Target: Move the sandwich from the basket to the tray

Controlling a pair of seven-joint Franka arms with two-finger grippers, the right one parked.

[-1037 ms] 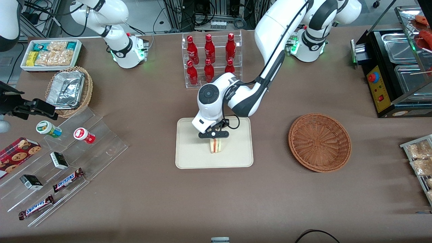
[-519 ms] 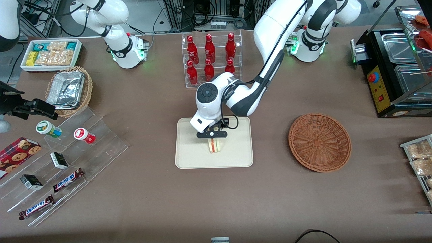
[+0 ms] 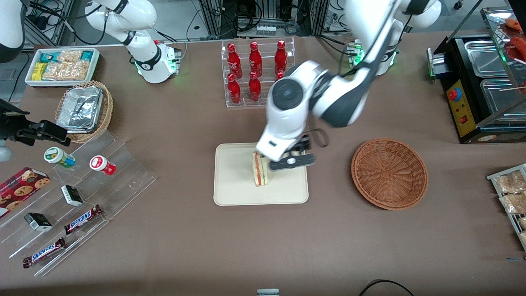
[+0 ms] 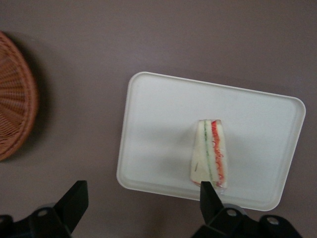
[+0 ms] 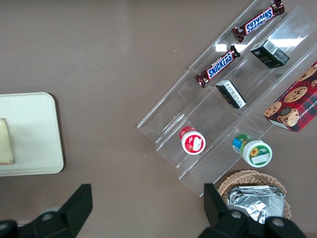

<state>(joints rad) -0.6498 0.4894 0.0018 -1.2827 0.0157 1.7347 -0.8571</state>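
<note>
The sandwich (image 3: 260, 171) (image 4: 211, 157), a pale wedge with red and green filling lines, stands on edge near the middle of the cream tray (image 3: 234, 183) (image 4: 158, 124). My left gripper (image 3: 290, 162) (image 4: 141, 203) hangs open above the tray's edge nearest the basket, raised clear of the sandwich, with nothing between its fingers. The reddish-brown wicker basket (image 3: 389, 173) (image 4: 15, 99) sits beside the tray toward the working arm's end, with nothing in it. The right wrist view also catches the tray (image 5: 29, 129) and a corner of the sandwich (image 5: 6, 141).
A clear rack of red bottles (image 3: 257, 72) stands farther from the camera than the tray. Toward the parked arm's end are a stepped acrylic display of snacks (image 3: 82, 185), a tan basket of foil trays (image 3: 84, 109) and a white bin (image 3: 61, 65). A black appliance (image 3: 476, 82) stands at the working arm's end.
The gripper has let go of the sandwich, opened, risen and swung toward the basket. The sandwich stays standing on the tray.
</note>
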